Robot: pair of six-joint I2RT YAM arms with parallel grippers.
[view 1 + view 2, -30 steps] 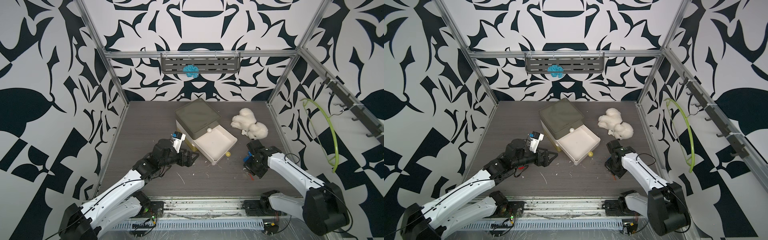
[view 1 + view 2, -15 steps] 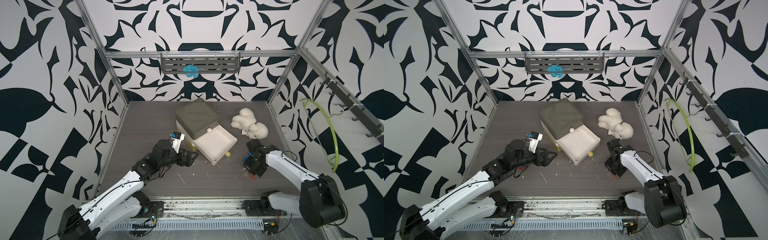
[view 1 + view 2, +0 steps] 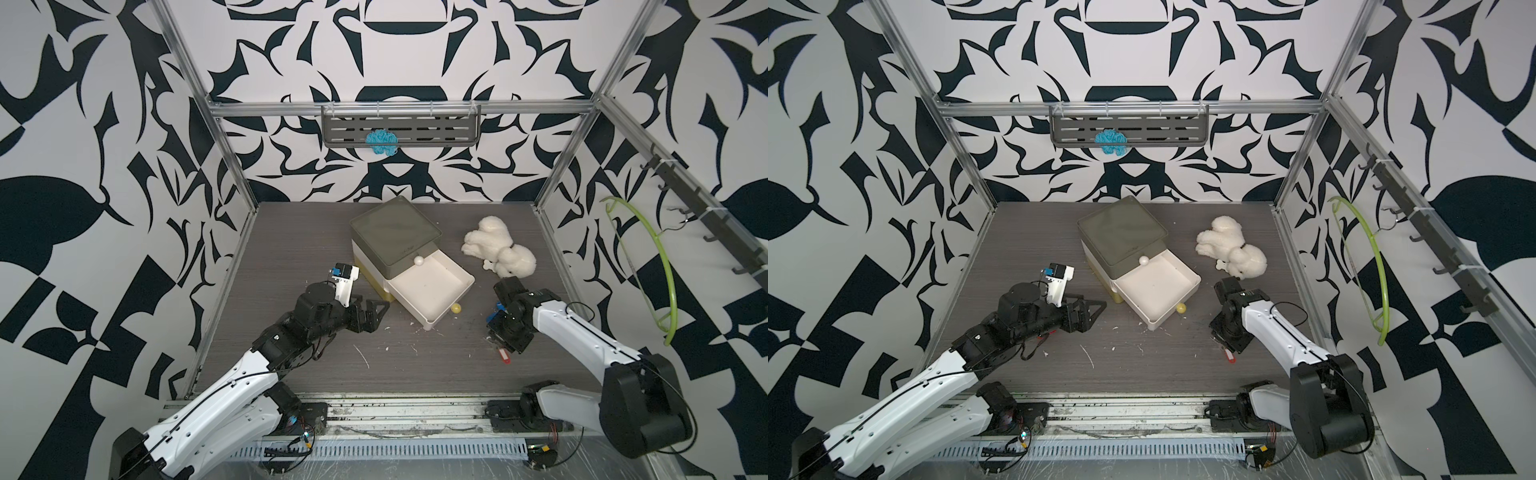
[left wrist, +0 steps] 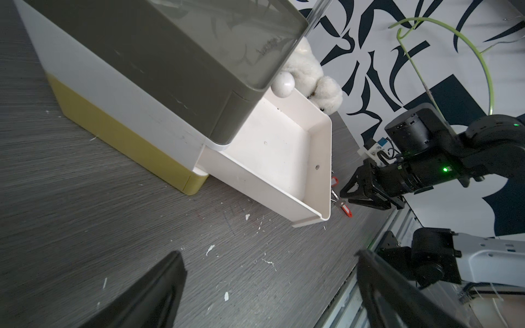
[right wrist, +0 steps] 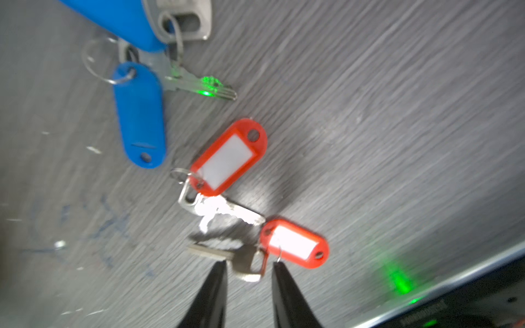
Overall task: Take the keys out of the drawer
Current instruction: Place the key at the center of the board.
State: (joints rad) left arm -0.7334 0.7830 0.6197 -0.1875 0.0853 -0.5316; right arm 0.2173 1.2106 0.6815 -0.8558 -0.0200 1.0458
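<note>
The grey table [image 3: 291,249] is carrying a drawer unit [image 3: 395,232] near its centre, with a white plush toy [image 3: 498,253] lying beside it. The keys [image 5: 228,159] are lying toward its front edge, among white flecks [image 3: 362,356].

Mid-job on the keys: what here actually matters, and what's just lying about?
Job: keys, red- and blue-tagged, out on the tabletop; open white drawer; right gripper over them.
Lying about: white plush toy; blue yarn clump; green hoop.

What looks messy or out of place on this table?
White flecks litter the dark tabletop before the open, empty drawer. Several keys with red and blue tags lie strewn by the right gripper, and the white plush animal seems tipped on its side.
</note>
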